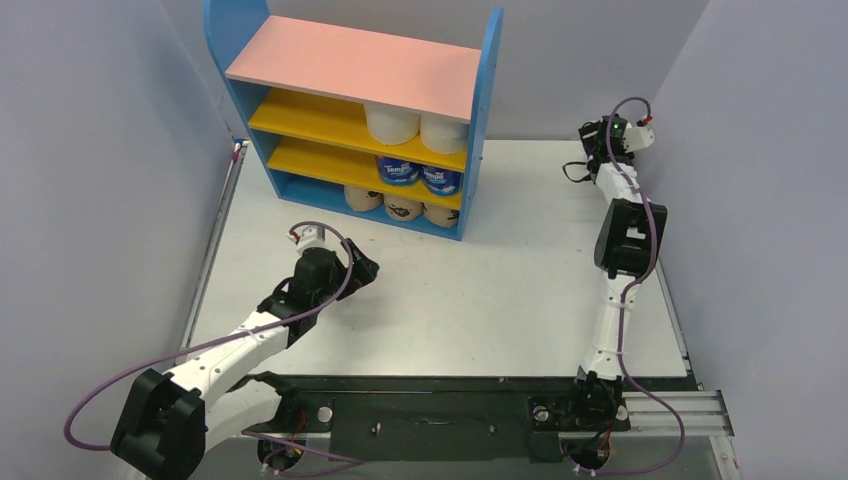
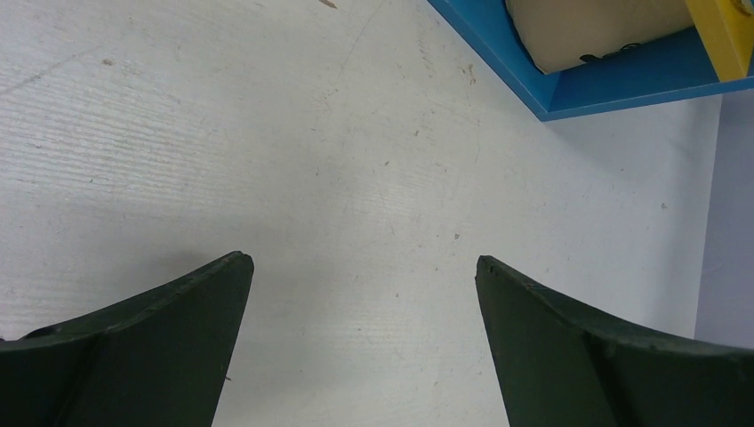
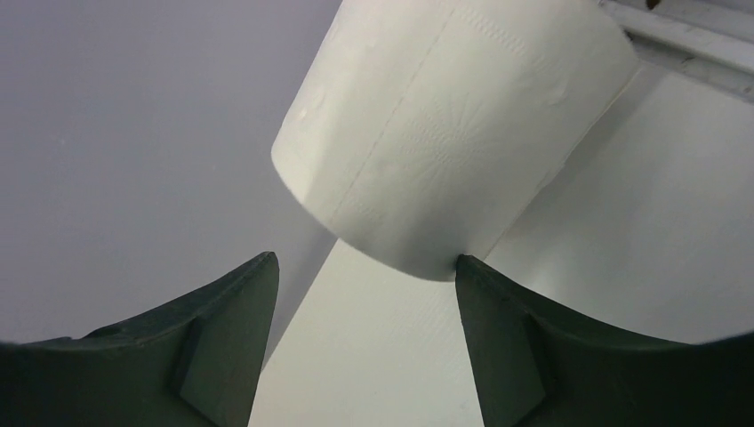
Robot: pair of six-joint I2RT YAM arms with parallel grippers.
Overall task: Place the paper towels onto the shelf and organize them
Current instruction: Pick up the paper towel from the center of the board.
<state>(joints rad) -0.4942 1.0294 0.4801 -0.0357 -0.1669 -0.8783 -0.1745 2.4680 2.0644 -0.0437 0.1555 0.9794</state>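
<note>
The shelf stands at the back left of the table. It holds two white paper towels on the upper yellow board, two blue-wrapped ones on the lower board, and three tan printed ones on the blue base. My left gripper is open and empty over bare table in front of the shelf; a tan roll shows at the top of its wrist view. My right gripper is open at the far right corner. A white roll lies on its side just beyond its fingertips, and the right fingertip touches the roll's lower edge.
Grey walls close in the table on the left, back and right. The right gripper's roll sits close to the wall and cannot be made out in the top view. A metal rail runs along the near edge.
</note>
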